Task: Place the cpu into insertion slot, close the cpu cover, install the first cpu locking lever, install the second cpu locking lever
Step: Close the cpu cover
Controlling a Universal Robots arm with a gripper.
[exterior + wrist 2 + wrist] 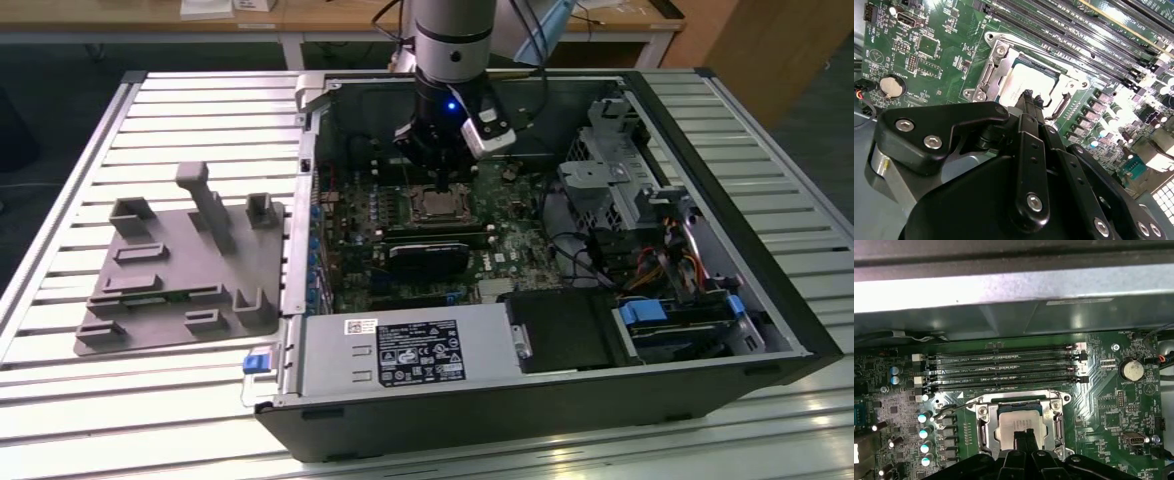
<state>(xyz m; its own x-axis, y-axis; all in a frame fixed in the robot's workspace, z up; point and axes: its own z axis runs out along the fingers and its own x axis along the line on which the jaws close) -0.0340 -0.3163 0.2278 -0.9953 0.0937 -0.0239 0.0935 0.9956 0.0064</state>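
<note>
The cpu (1019,421), a silvery square chip, lies in the insertion slot (438,205) on the green board. The cpu cover (985,426), a silvery frame with a window, lies flat around the chip (1026,80). My gripper (1024,434) hangs directly above the chip with its two black fingers pressed together and nothing between them; the gripper (1032,96) has its tips just over the chip's edge. In the exterior view the gripper (438,180) stands upright over the socket. A thin wire lever (951,409) sticks out at one side of the socket; I cannot tell if it is latched.
Long black memory slots (1004,370) run beside the socket, with a coin battery (1132,370) and capacitors (924,432) nearby. A black module (430,250), power supply (400,355) and drive bays (627,170) crowd the open case. A grey fixture plate (180,270) lies on the exterior view's left.
</note>
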